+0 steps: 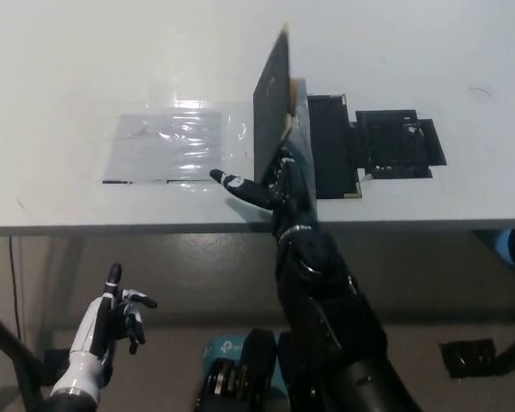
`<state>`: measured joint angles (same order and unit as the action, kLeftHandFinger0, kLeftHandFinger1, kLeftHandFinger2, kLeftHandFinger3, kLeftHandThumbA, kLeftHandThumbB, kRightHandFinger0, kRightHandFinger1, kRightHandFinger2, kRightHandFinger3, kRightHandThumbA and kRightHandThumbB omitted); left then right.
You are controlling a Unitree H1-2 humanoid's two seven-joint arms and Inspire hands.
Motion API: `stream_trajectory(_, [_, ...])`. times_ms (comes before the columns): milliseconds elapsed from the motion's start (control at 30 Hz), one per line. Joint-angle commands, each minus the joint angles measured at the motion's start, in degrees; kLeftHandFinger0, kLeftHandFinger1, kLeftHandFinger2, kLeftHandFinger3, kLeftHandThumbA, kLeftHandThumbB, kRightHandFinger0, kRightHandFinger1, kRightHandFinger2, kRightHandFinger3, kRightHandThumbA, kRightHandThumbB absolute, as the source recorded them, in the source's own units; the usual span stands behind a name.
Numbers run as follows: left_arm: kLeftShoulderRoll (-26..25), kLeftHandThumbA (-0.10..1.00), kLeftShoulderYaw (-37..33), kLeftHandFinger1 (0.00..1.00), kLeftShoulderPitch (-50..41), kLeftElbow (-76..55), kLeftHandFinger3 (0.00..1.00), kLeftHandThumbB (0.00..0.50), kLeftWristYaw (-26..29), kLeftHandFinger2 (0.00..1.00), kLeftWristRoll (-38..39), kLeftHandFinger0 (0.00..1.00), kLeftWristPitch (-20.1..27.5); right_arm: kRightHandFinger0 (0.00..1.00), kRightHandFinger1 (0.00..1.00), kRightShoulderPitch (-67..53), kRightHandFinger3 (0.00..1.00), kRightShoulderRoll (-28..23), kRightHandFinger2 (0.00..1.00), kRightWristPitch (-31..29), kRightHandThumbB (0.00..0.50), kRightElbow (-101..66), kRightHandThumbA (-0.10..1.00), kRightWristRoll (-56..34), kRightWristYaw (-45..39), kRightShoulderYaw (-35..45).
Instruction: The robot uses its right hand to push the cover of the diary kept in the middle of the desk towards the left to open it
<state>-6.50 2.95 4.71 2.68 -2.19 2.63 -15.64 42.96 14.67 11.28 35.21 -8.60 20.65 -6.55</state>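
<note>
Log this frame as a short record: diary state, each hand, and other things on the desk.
diary: on the desk, partly open
cover: raised about upright, edge-on to the camera
right hand: black, at the cover's near edge, fingers spread, one pointing left
left hand: white, resting below the desk edge at lower left, fingers partly curled
plastic sheet: clear, flat on the desk left of the diary
black piece: flat, right of the diary
task stage: cover not yet laid over to the left
</note>
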Motion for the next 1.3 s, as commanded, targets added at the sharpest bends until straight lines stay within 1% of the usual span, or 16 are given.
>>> stream_trajectory(0, [-1.05, 1.00, -0.56, 0.16, 1.50, -0.50, 0.33, 0.500, -0.53, 0.11, -0.93, 0.15, 1.05, 0.92, 0.98, 7.21, 1.00, -0.73, 0.99, -3.14, 0.216, 0.17, 1.00, 9.60, -3.92, -6.83])
stream_trajectory(67, [-1.31, 1.00, -0.60, 0.15, 1.72, -0.70, 0.32, 0.500, -0.83, 0.10, -0.66, 0.12, 0.69, 0.90, 0.96, 7.38, 1.00, -3.55, 0.99, -3.45, 0.188, 0.78, 1.00, 14.84, -4.58, -12.21])
stream_trajectory(100, [-1.56, 1.00, -0.69, 0.16, 1.93, -1.02, 0.32, 0.500, -0.93, 0.10, -0.80, 0.13, 0.21, 0.68, 0.76, 7.47, 1.00, -4.66, 0.80, -2.12, 0.206, 0.70, 1.00, 16.32, -4.91, -14.21])
stream_trajectory(167, [-1.64, 1.00, -0.76, 0.16, 1.88, -1.06, 0.31, 0.500, -1.03, 0.09, -0.80, 0.15, 0.42, 0.55, 0.66, 7.40, 1.00, -5.97, 0.72, -1.07, 0.220, 0.12, 1.00, 17.03, -6.41, -16.51])
stream_trajectory(200, [-1.87, 1.00, -0.70, 0.17, 2.13, -1.23, 0.32, 0.500, -1.30, 0.12, -0.55, 0.16, -0.18, 0.12, 0.25, 7.69, 0.97, -7.51, 0.39, -0.68, 0.197, 0.27, 1.00, 19.45, -7.61, -19.36])
stream_trajectory(233, [-1.91, 1.00, -0.73, 0.18, 2.12, -1.26, 0.32, 0.500, -1.36, 0.12, -0.51, 0.16, -0.19, 0.02, 0.17, 7.70, 0.94, -7.89, 0.33, -0.79, 0.194, 0.24, 1.00, 19.77, -7.77, -20.07])
stream_trajectory(267, [-1.98, 1.00, -0.76, 0.17, 2.15, -1.09, 0.32, 0.500, -1.51, 0.12, -0.45, 0.15, 0.15, 0.12, 0.29, 7.79, 1.00, -8.78, 0.44, -0.36, 0.234, 0.12, 1.00, 21.31, -8.02, -22.02])
stream_trajectory(300, [-2.01, 1.00, -0.69, 0.17, 2.23, -0.94, 0.31, 0.500, -1.60, 0.11, -0.30, 0.16, 0.09, 0.39, 0.61, 7.61, 1.00, -10.17, 0.70, 1.17, 0.262, -0.38, 1.00, 23.21, -9.92, -24.80])
stream_trajectory(333, [-2.07, 1.00, -0.76, 0.18, 2.28, -1.09, 0.32, 0.500, -1.58, 0.10, -0.47, 0.16, -0.51, 0.47, 0.66, 7.55, 1.00, -10.96, 0.76, 2.71, 0.302, -0.67, 1.00, 24.69, -10.92, -26.83])
stream_trajectory(367, [-2.31, 1.00, -1.03, 0.18, 2.99, -0.87, 0.32, 0.500, -1.73, 0.10, -0.81, 0.16, -0.94, 0.47, 0.65, 7.69, 1.00, -11.66, 0.76, 3.55, 0.313, -0.82, 1.00, 25.38, -11.33, -27.92])
stream_trajectory(433, [-2.05, 1.00, -0.81, 0.18, 3.17, -0.90, 0.32, 0.474, -0.98, 0.10, -1.18, 0.17, -1.72, 0.06, 0.20, 6.84, 1.00, -12.30, 0.36, 4.06, 0.328, -0.73, 1.00, 27.76, -11.33, -31.07])
stream_trajectory(467, [-2.20, 1.00, -0.96, 0.18, 3.25, -0.85, 0.32, 0.466, -1.19, 0.10, -1.24, 0.18, -1.63, 0.00, 0.03, 5.93, 1.00, -12.37, 0.21, 3.02, 0.318, -0.22, 1.00, 29.08, -11.06, -33.02])
stream_trajectory(633, [-2.18, 1.00, -1.97, 0.17, 4.09, -0.12, 0.31, 0.499, -1.54, 0.09, -1.61, 0.17, -1.28, 0.00, 0.00, 3.61, 1.00, -12.63, 0.00, 1.65, 0.344, 0.79, 1.00, 32.08, -10.83, -37.25])
stream_trajectory(800, [-2.02, 1.00, -2.85, 0.23, 4.23, -0.41, 0.32, 0.500, -1.22, 0.13, -2.39, 0.30, -2.49, 0.00, 0.04, 1.89, 1.00, -11.43, 0.15, 0.51, 0.351, 3.97, 1.00, 35.78, -11.21, -41.50])
stream_trajectory(1133, [-2.16, 1.00, -2.84, 0.20, 3.89, -0.54, 0.31, 0.459, -1.79, 0.14, -1.80, 0.19, -1.09, 0.00, 0.00, 0.97, 1.00, -11.38, 0.22, -0.39, 0.303, 8.25, 1.00, 38.91, -11.77, -40.58])
stream_trajectory(1267, [-1.89, 1.00, -2.24, 0.19, 3.73, -0.62, 0.31, 0.404, -2.14, 0.13, -0.84, 0.18, -1.39, 0.00, 0.11, 1.55, 1.00, -11.62, 0.37, 0.03, 0.328, 7.62, 1.00, 39.40, -13.07, -38.88])
